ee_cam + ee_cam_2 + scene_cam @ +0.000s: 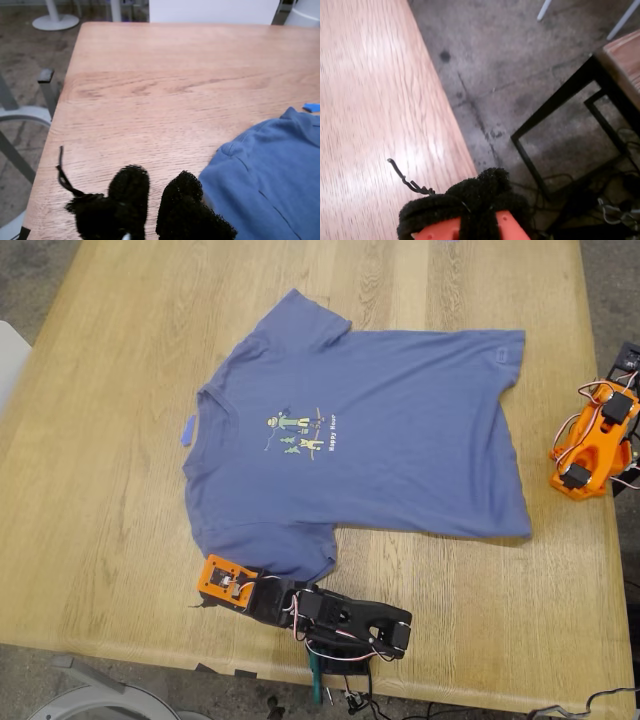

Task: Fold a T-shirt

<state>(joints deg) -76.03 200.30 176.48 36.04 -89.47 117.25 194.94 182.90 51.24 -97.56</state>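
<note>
The periwinkle-blue T-shirt [370, 430] lies spread flat on the wooden table [100, 490], print up. Its neck points to the exterior view's left and its hem to the right. My first gripper [207, 594] rests low on the table by the near sleeve. In the first wrist view its black fuzzy fingertips [129, 187] stand slightly apart and empty, just beside the sleeve's edge [235, 165]. My second gripper [485, 192] is shut and empty over the table's edge. Its orange arm [590, 445] sits at the exterior view's right, away from the shirt.
A tiny blue scrap [188, 430] lies on the table beside the collar; it also shows in the first wrist view [311, 107]. A black metal frame [555, 105] stands on the floor past the table edge. Chair parts [20, 115] are near the table corner.
</note>
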